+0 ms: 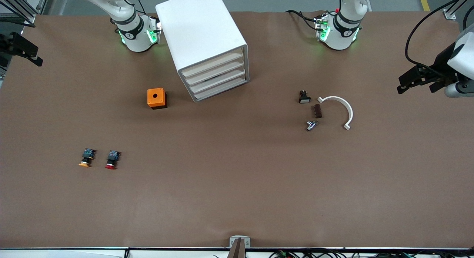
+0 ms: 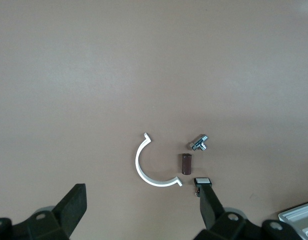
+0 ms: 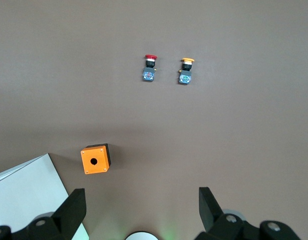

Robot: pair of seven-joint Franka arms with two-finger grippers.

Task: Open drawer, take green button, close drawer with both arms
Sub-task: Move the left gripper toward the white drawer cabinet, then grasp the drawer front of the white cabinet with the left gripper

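The white cabinet [image 1: 202, 36] stands between the arm bases. Its four drawers are all shut, and the bottommost drawer [image 1: 222, 89] is flush with the others. The green-capped button is hidden. My left gripper [image 1: 401, 84] hangs open and empty over the left arm's end of the table; its wrist view [image 2: 141, 191] shows the white half ring and brown block on the table below, between the fingers. My right gripper [image 1: 35, 60] hangs open and empty over the right arm's end of the table, and in its wrist view [image 3: 141, 192] nothing lies between the fingers. A corner of the cabinet shows in both wrist views [image 3: 29, 195] [image 2: 298, 217].
An orange box with a hole [image 1: 156, 98] sits beside the cabinet. An orange-capped button [image 1: 86, 158] and a red-capped button [image 1: 112, 160] lie nearer the front camera. A white half ring [image 1: 339, 109], brown block [image 1: 317, 111], metal piece [image 1: 311, 125] and white-topped black switch [image 1: 304, 97] lie toward the left arm's end.
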